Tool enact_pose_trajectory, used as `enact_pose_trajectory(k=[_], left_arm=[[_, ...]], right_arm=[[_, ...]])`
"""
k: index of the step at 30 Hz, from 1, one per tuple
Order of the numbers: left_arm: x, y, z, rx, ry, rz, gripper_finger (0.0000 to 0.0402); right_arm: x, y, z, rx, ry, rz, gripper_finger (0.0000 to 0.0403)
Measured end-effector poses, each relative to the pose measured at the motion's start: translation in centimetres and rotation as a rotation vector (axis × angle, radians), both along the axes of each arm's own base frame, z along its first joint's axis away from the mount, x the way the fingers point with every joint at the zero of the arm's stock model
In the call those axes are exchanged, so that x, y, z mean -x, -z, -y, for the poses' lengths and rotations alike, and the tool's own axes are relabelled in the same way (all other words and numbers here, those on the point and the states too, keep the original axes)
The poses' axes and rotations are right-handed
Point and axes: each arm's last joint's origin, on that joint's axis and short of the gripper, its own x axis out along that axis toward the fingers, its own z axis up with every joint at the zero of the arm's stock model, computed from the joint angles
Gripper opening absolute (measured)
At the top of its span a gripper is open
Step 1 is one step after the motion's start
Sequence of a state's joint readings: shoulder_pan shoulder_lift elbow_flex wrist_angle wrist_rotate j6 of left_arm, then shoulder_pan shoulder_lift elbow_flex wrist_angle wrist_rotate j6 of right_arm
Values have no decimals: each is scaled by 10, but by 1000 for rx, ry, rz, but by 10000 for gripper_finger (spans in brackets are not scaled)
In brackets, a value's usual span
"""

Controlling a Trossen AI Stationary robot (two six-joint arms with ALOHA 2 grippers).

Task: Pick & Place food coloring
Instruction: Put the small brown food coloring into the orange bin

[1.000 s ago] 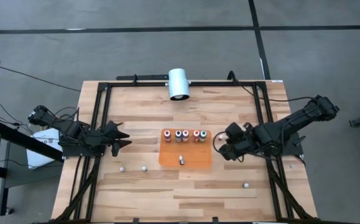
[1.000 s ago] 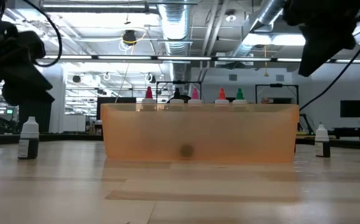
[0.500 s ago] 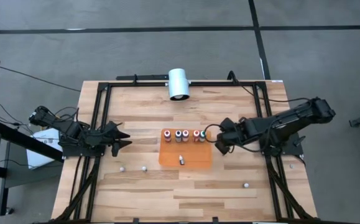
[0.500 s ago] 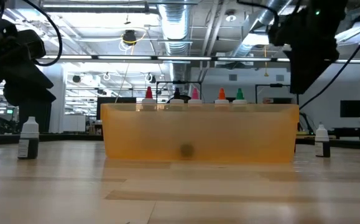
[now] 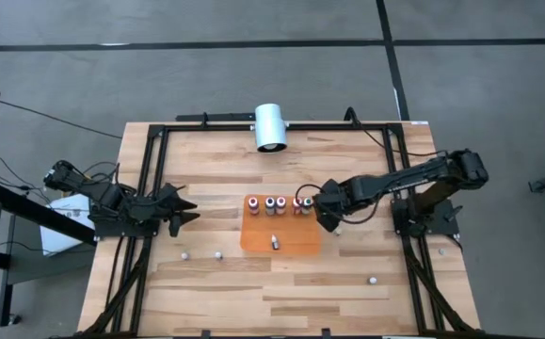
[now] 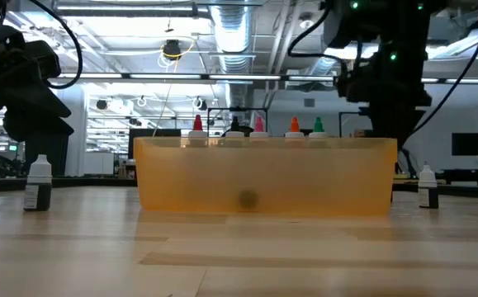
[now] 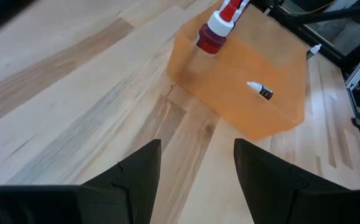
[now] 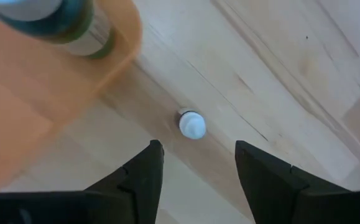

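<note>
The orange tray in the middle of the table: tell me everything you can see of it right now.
The orange tray is a translucent, plastic-looking rectangle with low walls, flat on the wooden table at its centre. A row of five small upright bottles stands along its far edge, and one more bottle lies on its side near the front. The right gripper, fingers open, hovers at its right end; nothing grips the tray.

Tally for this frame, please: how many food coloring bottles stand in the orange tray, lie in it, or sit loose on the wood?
Small food coloring bottles standing in the translucent orange plastic tray: 5
Lying bottle in the tray: 1
Loose bottles on the wooden table: 5, counting the white-capped one beneath the right claw
Total: 11
</note>
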State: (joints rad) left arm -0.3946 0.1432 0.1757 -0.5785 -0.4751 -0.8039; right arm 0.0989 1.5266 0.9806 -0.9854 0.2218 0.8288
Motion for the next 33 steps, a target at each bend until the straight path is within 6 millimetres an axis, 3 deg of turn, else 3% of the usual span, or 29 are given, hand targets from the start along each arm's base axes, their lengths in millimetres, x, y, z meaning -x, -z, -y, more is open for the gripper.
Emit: enact_pose_trajectory(k=[9, 33], left_arm=[[0, 0, 1, 14, 16, -3, 194], [0, 1, 2, 67, 31, -7, 194]], right_arm=[[-5, 12, 7, -6, 32, -48, 194], [-7, 16, 10, -11, 109, -38, 219]])
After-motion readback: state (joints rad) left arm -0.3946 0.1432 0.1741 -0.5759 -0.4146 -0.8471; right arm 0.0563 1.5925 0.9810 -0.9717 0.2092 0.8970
